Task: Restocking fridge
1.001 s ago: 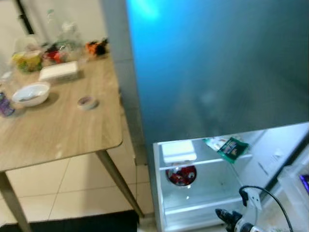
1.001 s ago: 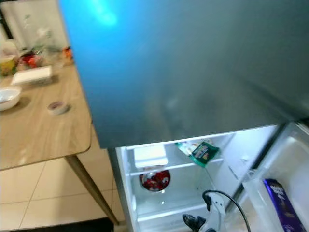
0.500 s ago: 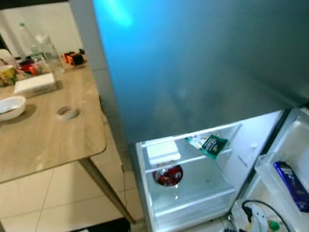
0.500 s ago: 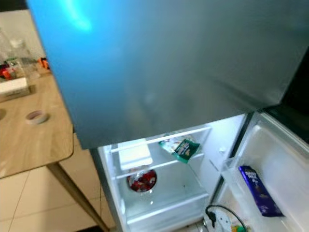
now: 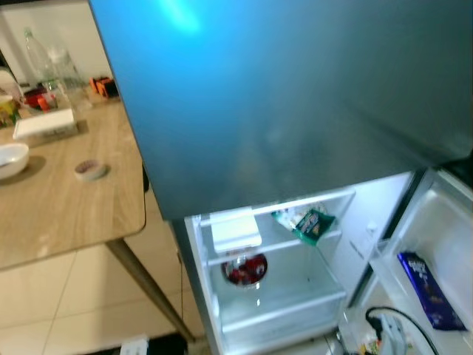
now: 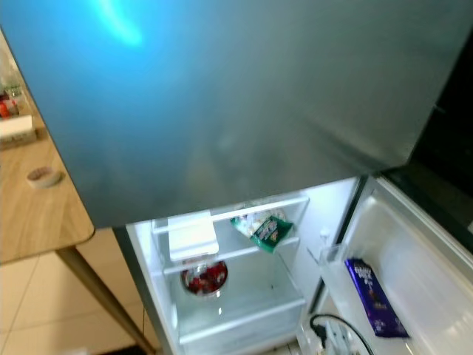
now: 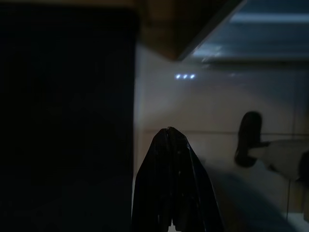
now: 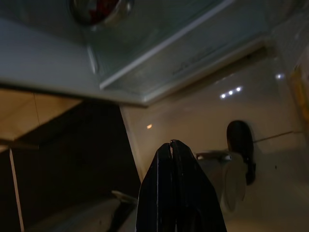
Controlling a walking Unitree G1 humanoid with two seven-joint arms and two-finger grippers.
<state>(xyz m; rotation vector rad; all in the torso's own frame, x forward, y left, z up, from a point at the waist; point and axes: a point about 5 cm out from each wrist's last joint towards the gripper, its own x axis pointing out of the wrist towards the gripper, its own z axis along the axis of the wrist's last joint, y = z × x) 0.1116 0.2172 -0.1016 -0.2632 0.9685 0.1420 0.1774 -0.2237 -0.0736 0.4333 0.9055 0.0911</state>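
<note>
Fridge (image 5: 295, 96) open below, door (image 6: 414, 251) swung to the right. On upper shelf: white box (image 5: 235, 230) beside green packet (image 5: 310, 224). Beneath, bowl (image 5: 244, 269) of something red, possibly berries. Purple packet (image 5: 429, 290) in door rack. Wooden table (image 5: 66, 200) on the left, holding white bowl (image 5: 11, 159) and bottles (image 5: 44, 63). Left gripper (image 7: 169, 140) hanging in shadow, fingers pressed together, holding nothing. Right gripper (image 8: 170, 150) low near fridge base, likewise closed and empty.

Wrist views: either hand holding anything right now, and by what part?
Nothing is held. The left hand and the right hand both have their fingers pressed together with nothing between them, pointing down toward the floor.
</note>
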